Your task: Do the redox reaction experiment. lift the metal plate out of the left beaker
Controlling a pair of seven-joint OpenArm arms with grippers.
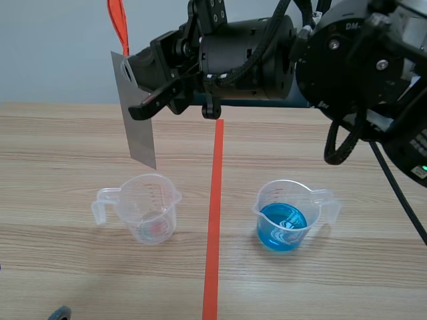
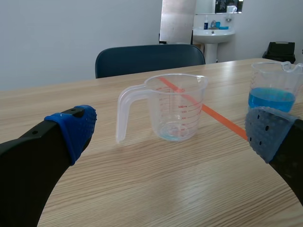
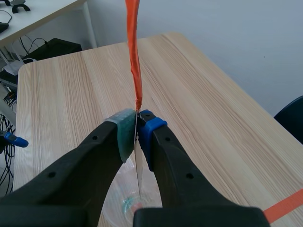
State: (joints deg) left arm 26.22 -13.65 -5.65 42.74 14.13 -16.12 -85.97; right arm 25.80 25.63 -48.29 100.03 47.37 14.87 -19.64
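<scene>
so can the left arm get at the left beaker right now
Probably yes: the left hand is open, the left beaker stands straight ahead, only bare table between them.

Place: a plain lab or test room.
Worktop [image 1: 60, 140]: pale wood, marked with an orange tape line [image 1: 213, 220].
Labware: a clear beaker [image 1: 148, 208] and a beaker of blue liquid [image 1: 283, 215].
Background: bare white wall, blue chair [image 2: 147, 57], white sink [image 2: 214, 34] with bottles, white desk [image 3: 42, 14].
</scene>
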